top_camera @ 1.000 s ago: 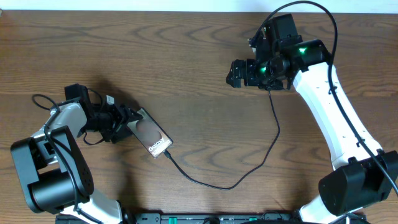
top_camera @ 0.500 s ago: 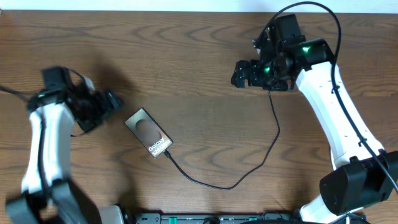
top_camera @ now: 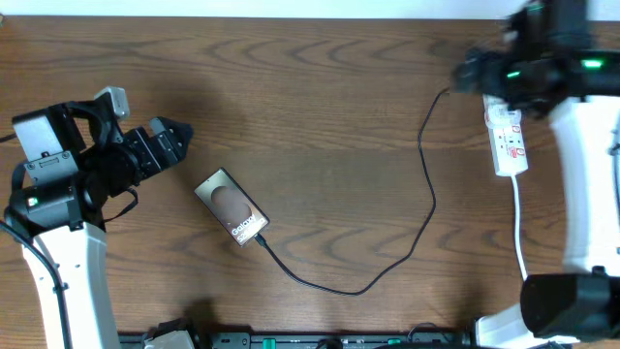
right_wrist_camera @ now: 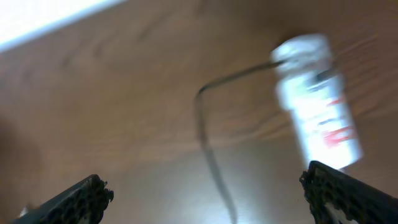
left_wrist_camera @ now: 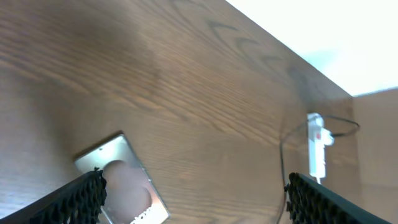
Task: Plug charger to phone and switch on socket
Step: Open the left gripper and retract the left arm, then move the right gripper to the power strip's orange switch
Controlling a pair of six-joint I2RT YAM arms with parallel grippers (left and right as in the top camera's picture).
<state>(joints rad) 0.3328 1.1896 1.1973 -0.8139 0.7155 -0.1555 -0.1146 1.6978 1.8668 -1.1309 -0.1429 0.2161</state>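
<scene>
The phone [top_camera: 232, 207] lies flat on the table, lettered end toward the front; it also shows in the left wrist view [left_wrist_camera: 121, 180]. The charger cable [top_camera: 407, 247] runs from the phone's front end in a loop up to the socket [top_camera: 508, 141], a white strip with red marks at the right; the socket also shows in the left wrist view [left_wrist_camera: 316, 149] and, blurred, in the right wrist view [right_wrist_camera: 317, 102]. My left gripper [top_camera: 170, 143] is open and empty, up and left of the phone. My right gripper [top_camera: 472, 73] is open and empty, above the socket's far end.
The socket's white cord [top_camera: 520, 228] runs from the strip toward the table's front edge beside my right arm. The table's far edge meets a white wall.
My left arm has drawn back and up from the phone, leaving it lying on the table. My right arm has swung to the right, uncovering the socket.
</scene>
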